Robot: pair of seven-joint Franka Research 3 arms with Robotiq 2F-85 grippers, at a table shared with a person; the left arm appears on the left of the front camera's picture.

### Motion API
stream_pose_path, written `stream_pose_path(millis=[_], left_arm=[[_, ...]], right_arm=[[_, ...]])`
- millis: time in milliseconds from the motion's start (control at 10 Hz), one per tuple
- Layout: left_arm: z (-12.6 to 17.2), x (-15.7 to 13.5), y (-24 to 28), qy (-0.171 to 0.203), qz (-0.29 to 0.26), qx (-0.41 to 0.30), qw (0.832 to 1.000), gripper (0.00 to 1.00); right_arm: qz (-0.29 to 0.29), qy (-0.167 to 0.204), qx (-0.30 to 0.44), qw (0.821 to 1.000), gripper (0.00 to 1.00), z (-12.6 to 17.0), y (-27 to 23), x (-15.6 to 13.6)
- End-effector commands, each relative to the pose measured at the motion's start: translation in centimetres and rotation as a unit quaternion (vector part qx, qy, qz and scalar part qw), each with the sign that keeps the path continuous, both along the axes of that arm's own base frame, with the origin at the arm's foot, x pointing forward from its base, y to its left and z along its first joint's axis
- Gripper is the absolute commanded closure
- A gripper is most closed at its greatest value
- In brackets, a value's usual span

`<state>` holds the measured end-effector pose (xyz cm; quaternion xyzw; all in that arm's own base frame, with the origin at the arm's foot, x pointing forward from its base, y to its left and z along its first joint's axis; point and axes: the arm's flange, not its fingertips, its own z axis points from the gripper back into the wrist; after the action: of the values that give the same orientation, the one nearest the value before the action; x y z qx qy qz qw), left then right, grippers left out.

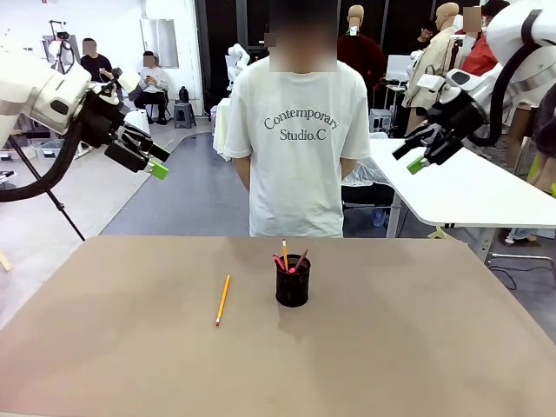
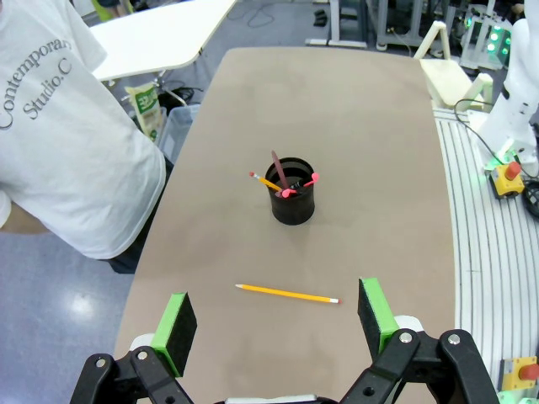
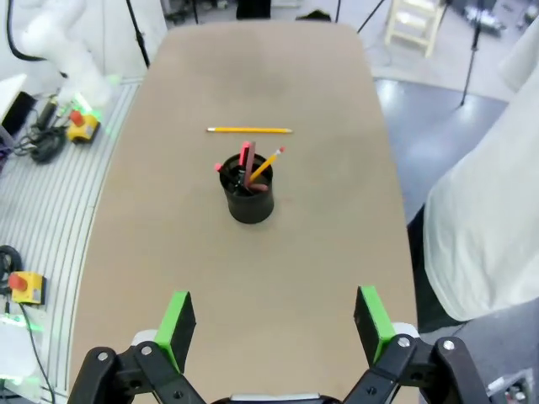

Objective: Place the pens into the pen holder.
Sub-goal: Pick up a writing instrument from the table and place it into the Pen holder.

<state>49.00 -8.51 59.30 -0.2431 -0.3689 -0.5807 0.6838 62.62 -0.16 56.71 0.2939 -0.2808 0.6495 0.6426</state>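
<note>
Okay, so nearest to you on the brown table (image 1: 104,356) is the one straggler, a yellow-orange pencil (image 1: 223,300). It's lying flat with its long axis running roughly near-to-far, the far end tipped a bit toward the middle. It sits to the robot's left of the pen holder (image 1: 293,282), near it but clearly apart, so I'd reckon the left arm is your natural pick. Heads up: in the left wrist view the pencil runs along the line between the two green pads (image 2: 178,324), so you'd probably want to roll that wrist a quarter turn before coming down. The left gripper (image 1: 149,161) is spread wide with nothing in it, high above the table on its own side. The right gripper (image 1: 423,156) is the same deal, wide and empty. The black mesh holder stands upright mid-table. It already carries a second pencil (image 1: 284,252), a dark reddish-brown pen (image 2: 279,168) and a pink-red pen (image 1: 280,262), all poking above the rim. Past that, a person in a white T-shirt (image 1: 300,148) stands at the far edge.
</note>
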Motion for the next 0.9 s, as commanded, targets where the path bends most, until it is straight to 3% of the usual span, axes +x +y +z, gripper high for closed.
stream_pose_path(millis=[0, 200, 800], left_arm=[[0.0, -0.1, 0.0, -0.001, 0.000, 0.003, 1.000, 0.00], [0.0, -0.1, 0.0, -0.001, 0.000, 0.003, 1.000, 0.00], [0.0, -0.1, 0.0, -0.001, 0.000, 0.003, 1.000, 0.00]], right_arm=[[-0.002, 0.003, -0.013, 1.000, 0.00, 1.4, -1.0, 1.9], [0.001, -0.005, -0.003, 1.000, 0.00, 0.8, -0.7, 0.4], [0.001, -0.005, -0.003, 1.000, 0.00, 0.8, -0.7, 0.4]])
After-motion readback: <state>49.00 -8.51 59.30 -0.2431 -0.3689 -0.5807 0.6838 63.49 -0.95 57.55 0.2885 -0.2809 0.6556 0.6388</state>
